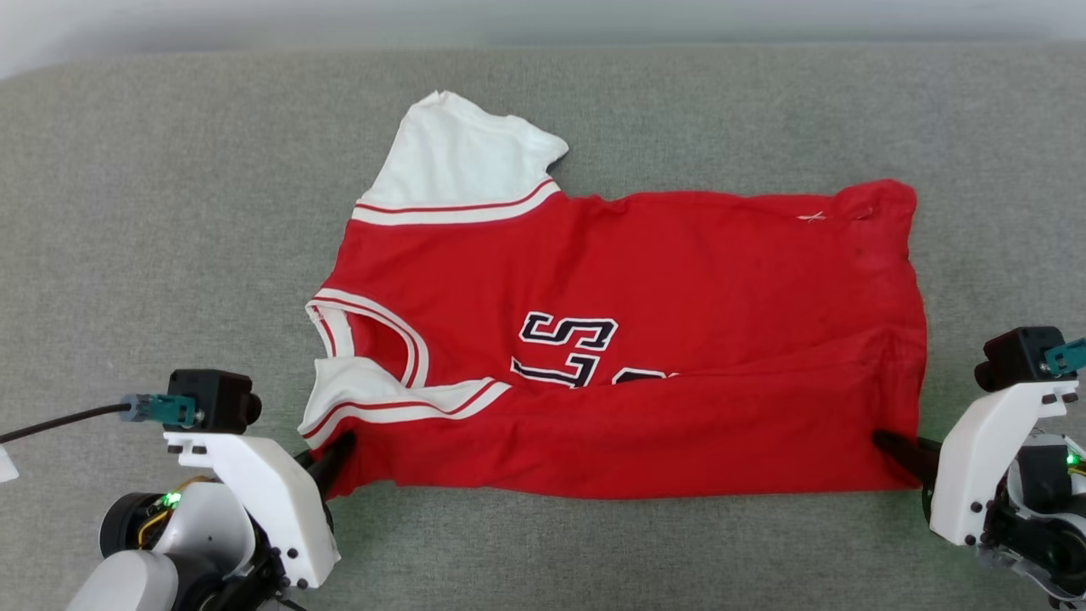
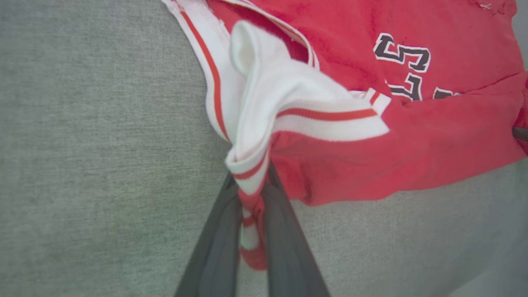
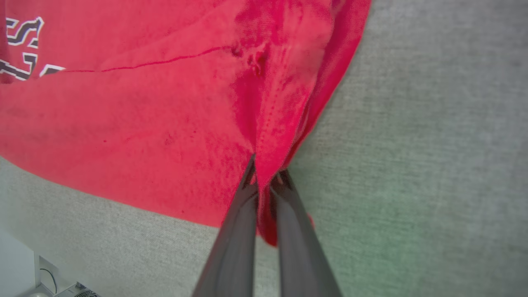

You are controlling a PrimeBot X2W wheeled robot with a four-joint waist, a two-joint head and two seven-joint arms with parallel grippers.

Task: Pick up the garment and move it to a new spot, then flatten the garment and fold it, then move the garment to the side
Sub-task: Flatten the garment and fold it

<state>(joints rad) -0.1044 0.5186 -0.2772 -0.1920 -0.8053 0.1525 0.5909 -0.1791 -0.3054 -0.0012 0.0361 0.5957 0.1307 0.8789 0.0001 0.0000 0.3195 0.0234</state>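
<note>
Grey fabric worktop under the red garment; left end effector clamps its striped trim, right end effector its hem corner; black cable trails left.

The place looks like a robotics lab or test room rather than a home, though little beyond the work surface can be seen. The desk is wide, flat and covered edge to edge in plain grey woven cloth, with a single red garment spread on it and a pale, blurred band behind. Past the desk's edge, the right wrist view catches a white box with a vent grille and a thin loose cable against a pale, smooth background.
</note>
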